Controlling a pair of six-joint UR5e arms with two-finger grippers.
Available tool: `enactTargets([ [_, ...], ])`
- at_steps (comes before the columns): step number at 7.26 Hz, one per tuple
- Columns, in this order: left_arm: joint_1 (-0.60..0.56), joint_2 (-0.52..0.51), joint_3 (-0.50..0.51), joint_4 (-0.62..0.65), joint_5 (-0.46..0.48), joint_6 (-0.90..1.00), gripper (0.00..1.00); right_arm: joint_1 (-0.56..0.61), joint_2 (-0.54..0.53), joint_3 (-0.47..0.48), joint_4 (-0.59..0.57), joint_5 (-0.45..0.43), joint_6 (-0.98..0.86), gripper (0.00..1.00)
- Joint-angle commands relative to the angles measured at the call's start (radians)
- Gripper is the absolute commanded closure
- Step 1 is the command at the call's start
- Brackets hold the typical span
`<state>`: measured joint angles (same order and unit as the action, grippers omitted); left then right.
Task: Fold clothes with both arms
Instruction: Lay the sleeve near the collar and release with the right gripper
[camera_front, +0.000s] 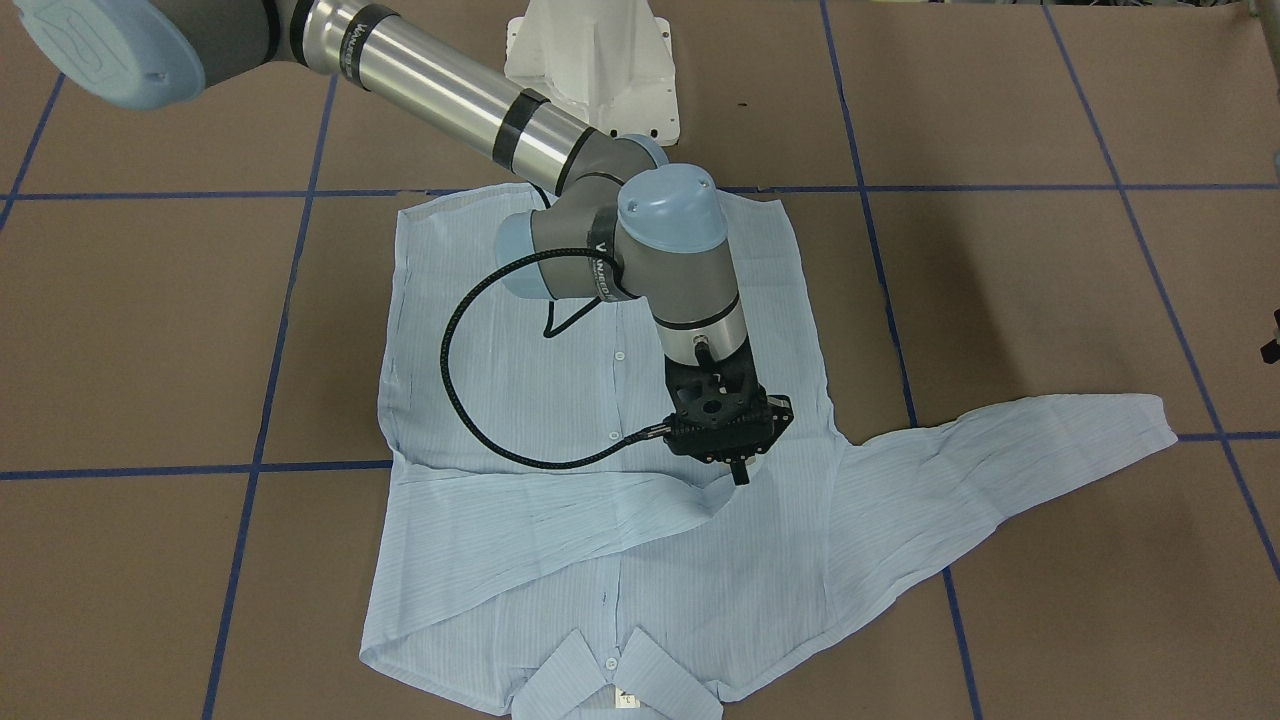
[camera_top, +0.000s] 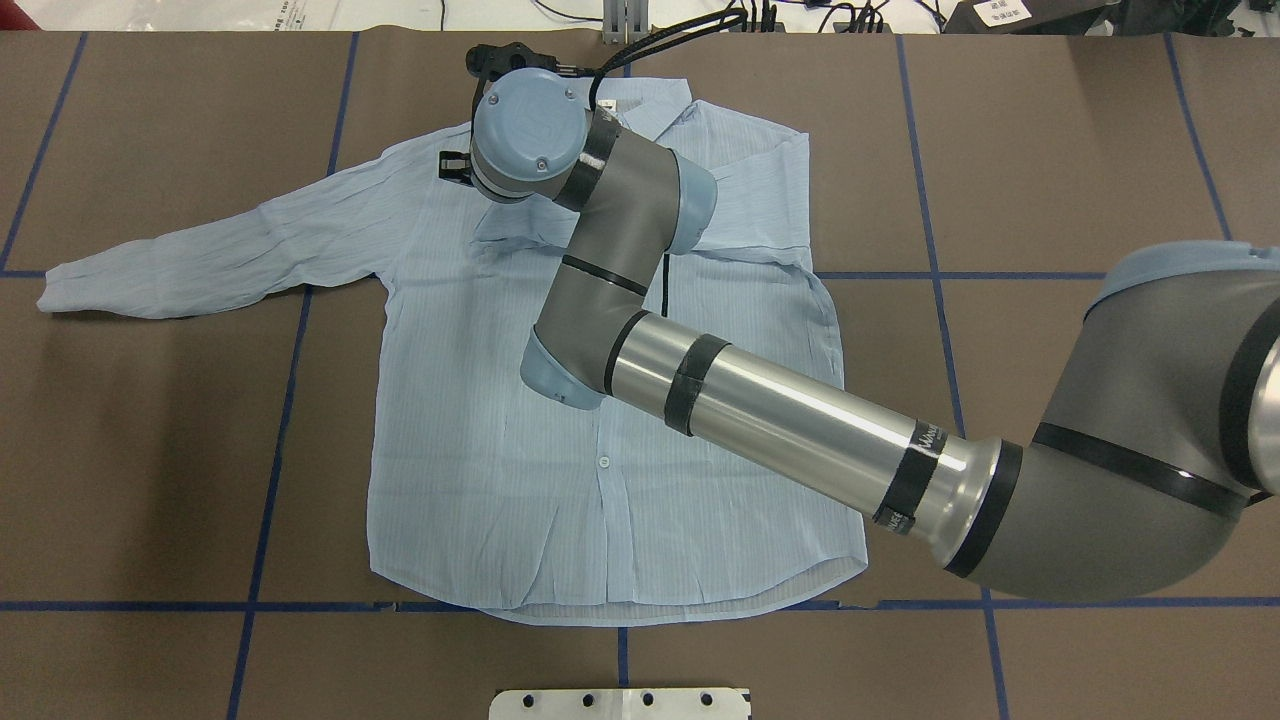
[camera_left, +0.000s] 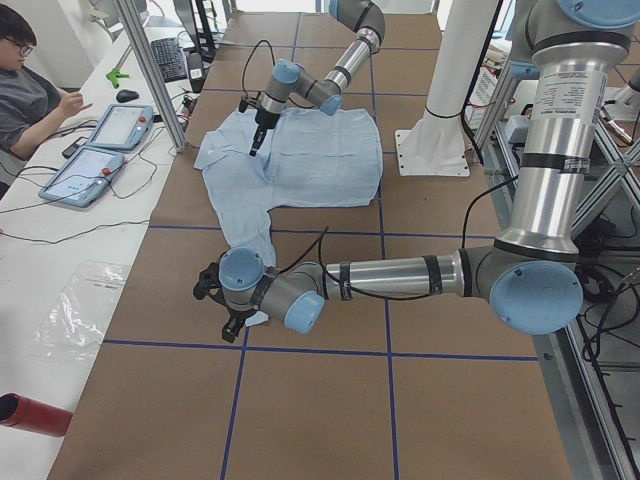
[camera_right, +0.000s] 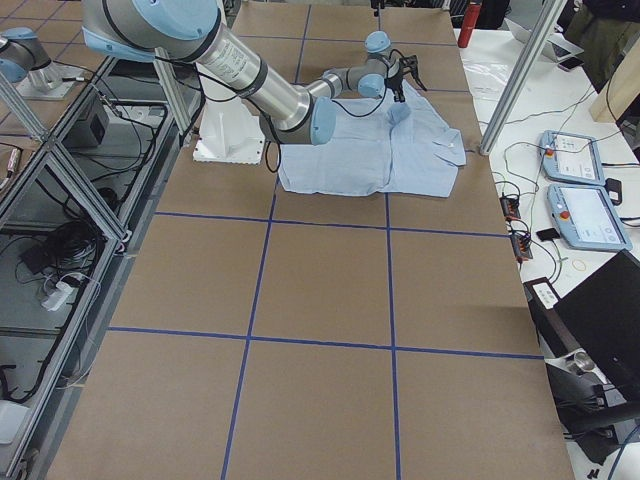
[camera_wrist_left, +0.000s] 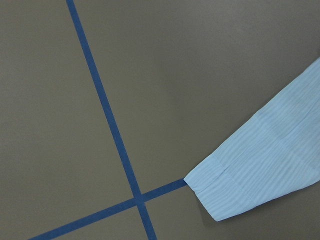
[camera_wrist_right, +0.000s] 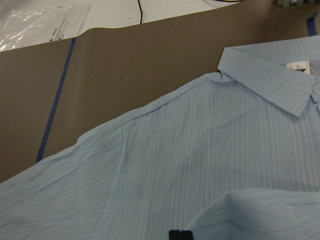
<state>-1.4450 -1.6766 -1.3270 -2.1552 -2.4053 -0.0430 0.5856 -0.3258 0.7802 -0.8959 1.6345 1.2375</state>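
Shirt (camera_top: 480, 450): one sleeve (camera_front: 560, 520) folded across chest, other sleeve (camera_top: 200, 255) outstretched at nine o'clock overhead; right gripper (camera_front: 738, 470), left gripper (camera_left: 230, 325) jaws unreadable.

Crinkled cloth shirt (camera_front: 520, 400); matt paper table cover (camera_front: 1000, 300); glossy metal right arm (camera_front: 440, 90)

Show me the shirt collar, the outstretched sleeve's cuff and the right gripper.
collar (camera_front: 565, 680), front-facing view, on one collar flap.
sleeve cuff (camera_wrist_left: 220, 192), left wrist view, near the cuff's end.
right gripper (camera_front: 739, 470), front-facing view, at its fingertips.

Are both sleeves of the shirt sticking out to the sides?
No, the stretched sleeve sticks out, but the folded sleeve lies across the shirt.
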Motion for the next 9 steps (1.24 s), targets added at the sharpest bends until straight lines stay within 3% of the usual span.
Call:
enactTargets([
  [1,0.000,0.000,0.000,0.000,0.000,0.000,0.00,-0.010,0.043,-0.100,0.092,-0.002,-0.013,1.00],
  [2,0.000,0.000,0.000,0.000,0.000,0.000,0.00,-0.015,0.077,-0.131,0.095,-0.005,-0.013,0.85],
  [3,0.000,0.000,0.000,0.000,0.000,0.000,0.00,-0.015,0.083,-0.131,0.112,-0.014,-0.013,0.27],
  [4,0.000,0.000,0.000,0.000,0.000,0.000,0.00,-0.015,0.096,-0.131,0.121,-0.042,-0.013,0.01],
  [8,0.000,-0.012,-0.001,0.000,0.027,-0.017,0.00,-0.012,0.094,-0.113,0.109,-0.026,0.005,0.01],
  [9,0.000,-0.014,-0.015,-0.008,0.073,-0.123,0.00,-0.010,0.058,-0.014,-0.017,0.007,0.014,0.01],
])
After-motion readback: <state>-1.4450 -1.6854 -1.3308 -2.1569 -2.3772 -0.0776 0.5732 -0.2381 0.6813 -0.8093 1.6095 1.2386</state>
